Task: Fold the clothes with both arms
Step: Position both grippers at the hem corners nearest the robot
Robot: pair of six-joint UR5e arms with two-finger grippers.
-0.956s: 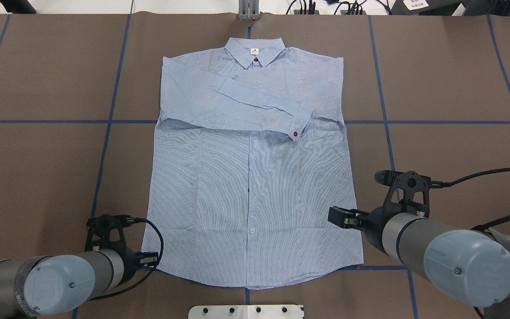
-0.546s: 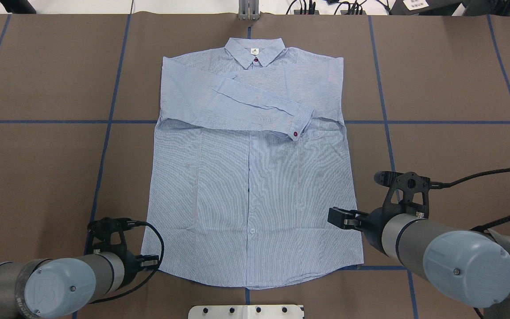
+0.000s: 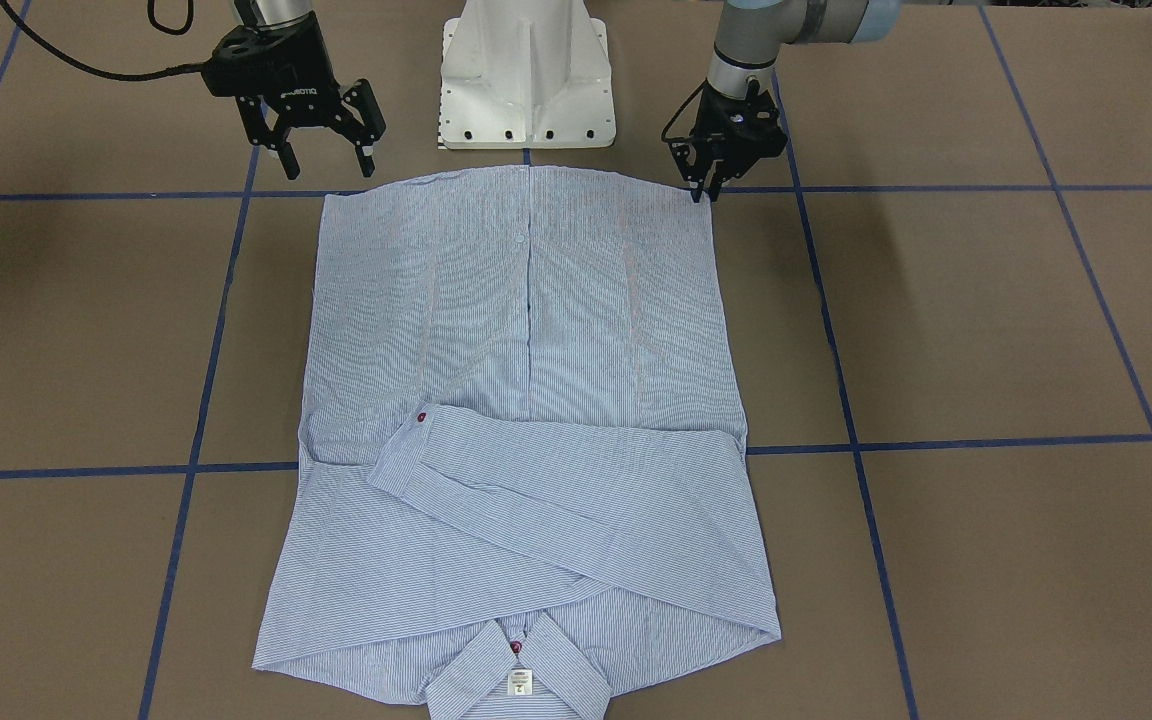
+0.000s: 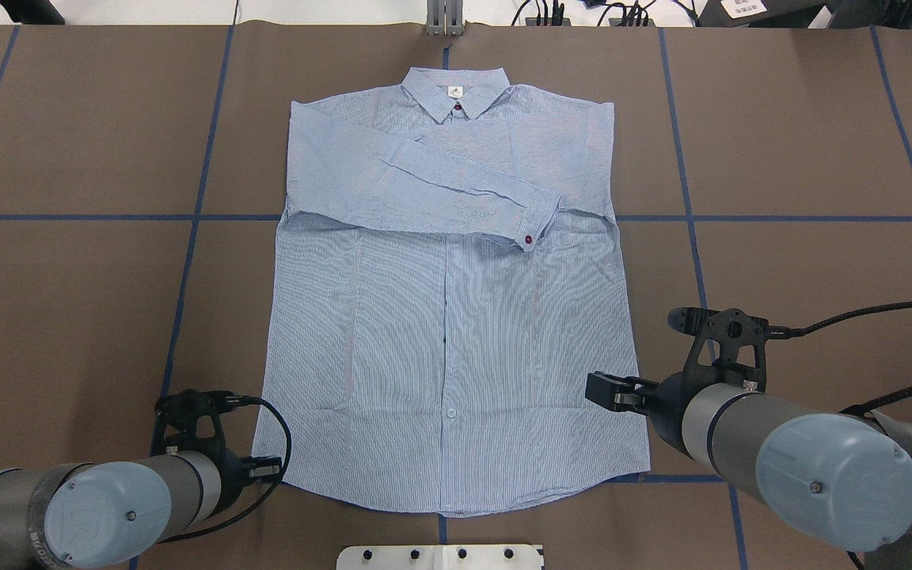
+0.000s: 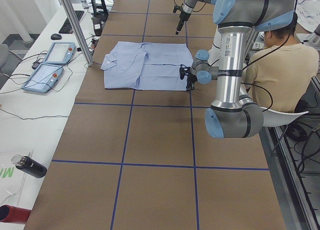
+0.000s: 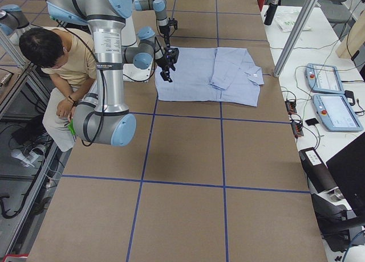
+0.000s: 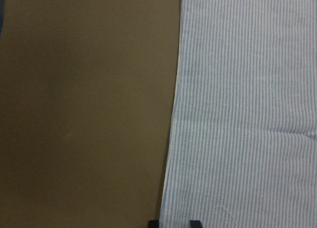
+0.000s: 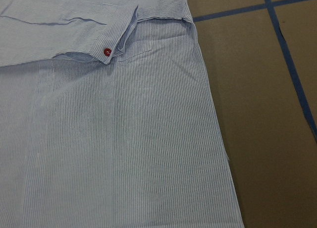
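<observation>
Shirt [image 3: 526, 330], striped pale blue and white, lying flat and front up on a brown table [image 3: 986, 320]. Its hem sits just in front of the white pedestal base [image 3: 526, 80], and its collar [image 3: 516, 672] points away from the base. One sleeve [image 3: 576, 500] is folded across the chest, showing a red cuff button.

The right gripper [image 3: 328, 162] hangs beside the base, near one hem corner. Its jaws are spread wide and empty.

The left gripper [image 3: 704, 192] sits low on the base's other side, at the opposite hem corner. Its fingertips [image 7: 195, 223] are slightly apart, with the shirt's side edge between them.
</observation>
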